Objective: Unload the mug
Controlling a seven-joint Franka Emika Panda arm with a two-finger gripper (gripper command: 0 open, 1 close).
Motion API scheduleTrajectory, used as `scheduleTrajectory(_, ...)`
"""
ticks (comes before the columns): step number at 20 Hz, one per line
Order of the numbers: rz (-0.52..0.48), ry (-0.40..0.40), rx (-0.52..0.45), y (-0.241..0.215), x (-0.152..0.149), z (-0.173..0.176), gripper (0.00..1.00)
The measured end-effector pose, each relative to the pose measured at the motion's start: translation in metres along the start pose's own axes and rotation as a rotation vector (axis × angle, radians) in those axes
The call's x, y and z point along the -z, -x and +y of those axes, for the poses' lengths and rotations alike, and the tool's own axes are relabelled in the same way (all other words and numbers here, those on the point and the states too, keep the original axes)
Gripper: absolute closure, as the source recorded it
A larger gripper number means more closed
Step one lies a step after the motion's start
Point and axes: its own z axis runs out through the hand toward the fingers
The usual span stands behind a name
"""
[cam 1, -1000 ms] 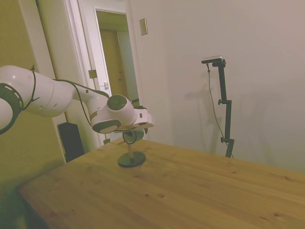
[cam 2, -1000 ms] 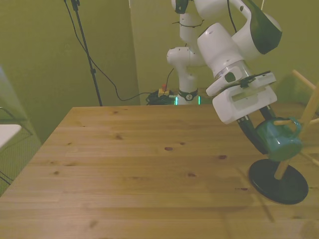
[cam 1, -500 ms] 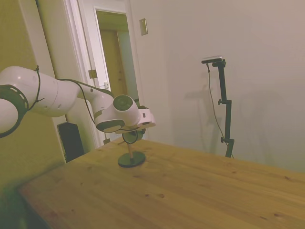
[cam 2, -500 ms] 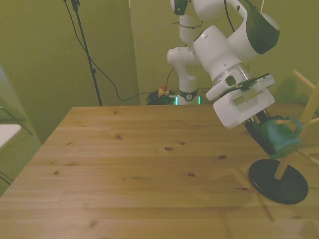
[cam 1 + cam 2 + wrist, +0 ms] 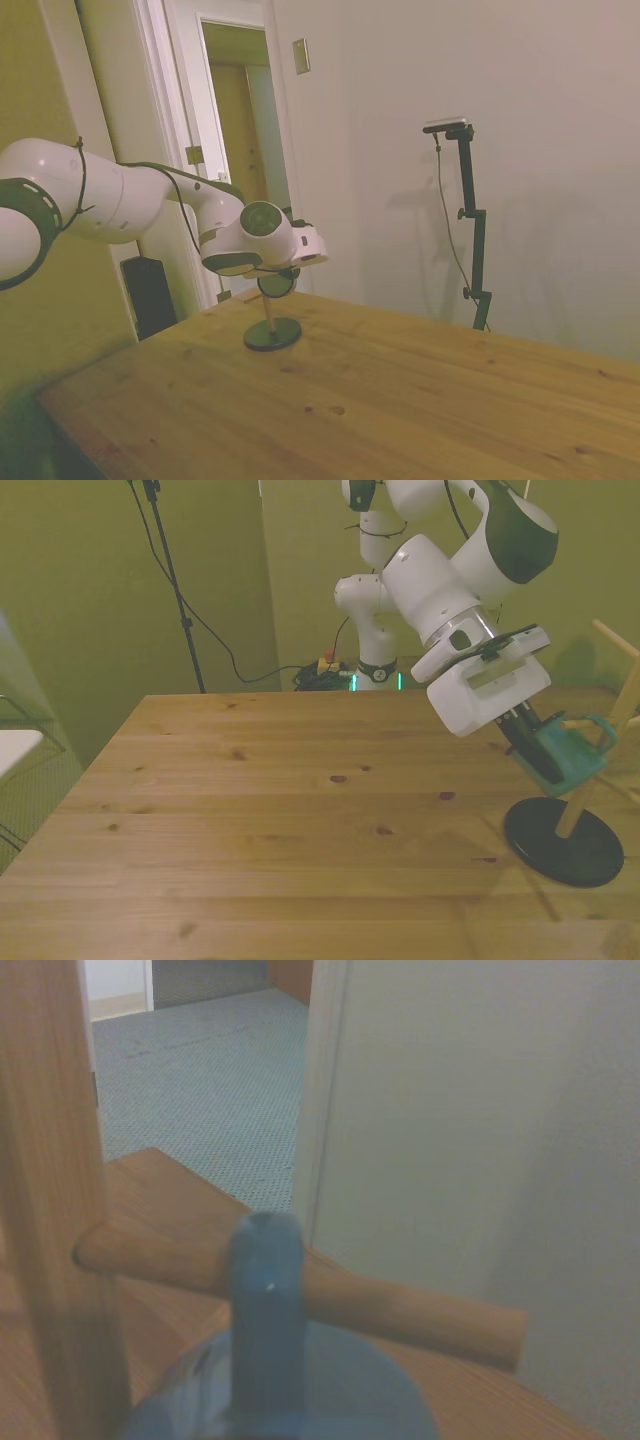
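The teal-green mug (image 5: 570,760) hangs tilted on the wooden peg stand (image 5: 598,752) at the front view's right, its loop handle (image 5: 603,730) hooked over a side peg. My gripper (image 5: 545,764) reaches down at a slant and is shut on the mug's body. Its dark fingers (image 5: 524,742) lie along the mug's wall. In the side view the mug (image 5: 277,284) sits just under my gripper (image 5: 283,277), above the stand's black round base (image 5: 272,334). The wrist view shows the handle (image 5: 265,1305) close up, crossing the peg (image 5: 400,1310) beside the stand's pole (image 5: 50,1220).
The stand's black base (image 5: 563,842) rests near the wooden table's (image 5: 280,810) right edge in the front view. More pegs stick out of the stand (image 5: 610,640) above the mug. A doorway and a wall stand behind the table in the side view.
My gripper has swung slightly toward the front view's right with the mug, tilting it more on the peg. The stand's base has shifted a little the same way.
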Motion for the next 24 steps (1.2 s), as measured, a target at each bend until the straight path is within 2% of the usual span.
scheduleTrajectory(11,0.082,-0.055,0.001,-0.005,0.007,0.003,1.0)
scheduleTrajectory(24,0.121,-0.059,-0.053,-0.023,0.039,0.04,1.0)
